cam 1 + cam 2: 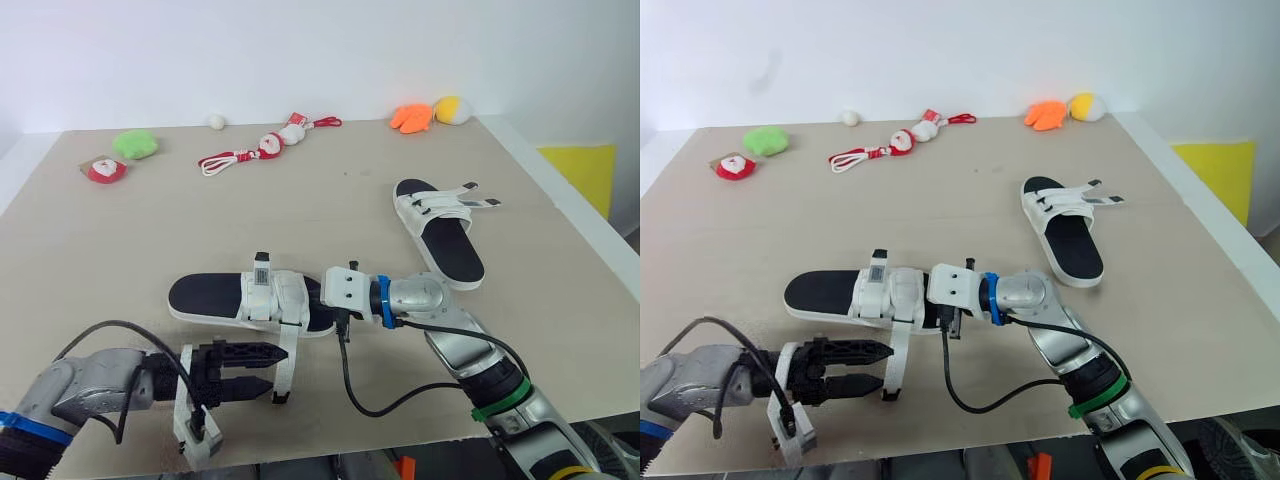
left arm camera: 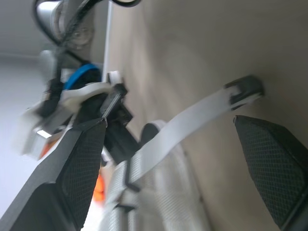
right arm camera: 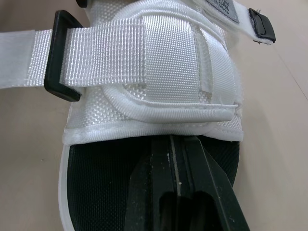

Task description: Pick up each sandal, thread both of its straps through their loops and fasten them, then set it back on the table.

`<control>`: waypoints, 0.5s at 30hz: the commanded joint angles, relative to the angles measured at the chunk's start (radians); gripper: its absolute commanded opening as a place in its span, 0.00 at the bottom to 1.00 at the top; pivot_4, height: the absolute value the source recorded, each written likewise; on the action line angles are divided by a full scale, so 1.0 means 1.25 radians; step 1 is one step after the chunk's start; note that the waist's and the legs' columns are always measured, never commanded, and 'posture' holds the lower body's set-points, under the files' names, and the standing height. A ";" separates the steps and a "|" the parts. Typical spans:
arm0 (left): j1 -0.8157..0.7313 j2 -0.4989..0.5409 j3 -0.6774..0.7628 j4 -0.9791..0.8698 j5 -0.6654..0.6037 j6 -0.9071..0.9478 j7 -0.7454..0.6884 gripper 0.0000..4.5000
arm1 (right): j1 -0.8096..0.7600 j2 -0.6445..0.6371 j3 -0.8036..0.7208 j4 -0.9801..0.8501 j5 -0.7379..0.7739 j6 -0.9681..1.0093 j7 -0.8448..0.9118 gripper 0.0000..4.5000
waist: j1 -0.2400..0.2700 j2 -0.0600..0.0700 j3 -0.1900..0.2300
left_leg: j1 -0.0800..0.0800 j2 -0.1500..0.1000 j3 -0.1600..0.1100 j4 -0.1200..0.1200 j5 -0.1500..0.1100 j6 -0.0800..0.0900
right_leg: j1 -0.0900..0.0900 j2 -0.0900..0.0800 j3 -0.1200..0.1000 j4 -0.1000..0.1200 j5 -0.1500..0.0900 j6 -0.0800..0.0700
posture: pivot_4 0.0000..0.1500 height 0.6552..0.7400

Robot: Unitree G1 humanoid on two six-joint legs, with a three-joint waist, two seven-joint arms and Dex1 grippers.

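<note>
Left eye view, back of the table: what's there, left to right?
Red-and-white round toy, green plush lump, red cord with red-and-white figures, orange plush toy, yellow-and-white plush toy.

Near sandal [image 1: 215, 297]: black footbed, white webbing upper, lying crosswise, one strap [image 1: 288, 360] trailing loose toward the front edge. Far sandal [image 1: 445, 235]: same make, strap ends splayed outward, well apart.

My left gripper [image 1: 883, 366], fingers spread, hovers just beside the near sandal's [image 1: 825, 293] loose strap [image 1: 900, 345]; my right gripper [image 1: 938, 305] sits at its strapped end.
</note>
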 commanded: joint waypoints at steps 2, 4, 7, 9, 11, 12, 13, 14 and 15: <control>-0.019 -0.004 -0.038 0.002 0.003 0.008 -0.007 0.97 | 0.025 -0.015 0.018 0.005 -0.011 0.021 0.007 0.00 | 0.000 0.000 0.000 | 0.000 0.000 0.000 0.000 0.000 0.000 | 0.000 0.000 0.000 0.000 0.000 0.000 | 1.00 1.00; -0.023 -0.011 -0.054 0.006 0.011 0.006 -0.006 0.97 | 0.026 -0.015 0.018 0.003 -0.011 0.023 0.005 0.00 | 0.002 0.000 0.000 | 0.000 0.000 0.000 0.000 0.000 0.000 | 0.000 0.000 0.000 0.000 0.000 0.000 | 1.00 1.00; -0.025 -0.020 -0.071 0.006 0.026 0.005 -0.004 0.97 | 0.027 -0.016 0.018 0.000 -0.014 0.025 0.002 0.00 | 0.003 0.000 0.000 | 0.000 -0.001 0.000 0.000 0.000 0.000 | 0.001 0.000 0.001 0.000 0.000 0.000 | 1.00 1.00; -0.026 -0.026 -0.074 0.008 0.029 0.010 -0.003 0.97 | 0.026 -0.017 0.017 -0.001 -0.013 0.027 0.002 0.00 | 0.003 0.000 0.000 | 0.000 -0.001 0.000 0.000 0.000 0.000 | 0.001 0.000 0.001 0.000 0.000 0.000 | 1.00 1.00; -0.028 -0.031 -0.080 0.008 0.034 0.011 0.001 0.97 | 0.026 -0.018 0.016 -0.001 -0.012 0.028 0.001 0.00 | 0.003 0.000 0.000 | 0.000 -0.001 -0.001 0.000 0.000 0.000 | 0.001 0.000 0.000 0.000 0.000 0.000 | 1.00 1.00; -0.029 -0.034 -0.083 0.009 0.037 0.013 0.002 0.92 | 0.026 -0.019 0.016 0.000 -0.012 0.027 0.000 0.00 | 0.003 0.000 0.000 | 0.000 -0.001 -0.001 0.000 0.000 0.000 | 0.001 0.000 0.000 0.000 0.000 0.000 | 1.00 1.00; -0.030 -0.036 -0.086 0.010 0.040 0.013 0.004 0.85 | 0.026 -0.019 0.016 0.000 -0.012 0.027 0.000 0.00 | 0.003 0.000 0.000 | 0.000 -0.001 -0.001 0.000 0.000 0.000 | 0.001 0.000 0.000 0.000 0.000 0.000 | 1.00 1.00; -0.032 -0.037 -0.089 0.011 0.042 0.014 0.005 0.78 | 0.025 -0.020 0.016 0.000 -0.012 0.027 0.000 0.00 | 0.003 0.000 0.000 | 0.000 -0.001 -0.001 0.001 0.000 0.000 | 0.001 0.000 0.001 0.000 0.000 0.000 | 1.00 1.00; -0.034 -0.038 -0.091 0.013 0.042 0.016 0.005 0.70 | 0.025 -0.021 0.015 -0.002 -0.011 0.028 0.000 0.00 | 0.003 0.000 0.000 | 0.000 -0.001 0.000 0.001 0.000 0.000 | 0.001 0.000 0.001 0.000 0.000 0.000 | 1.00 1.00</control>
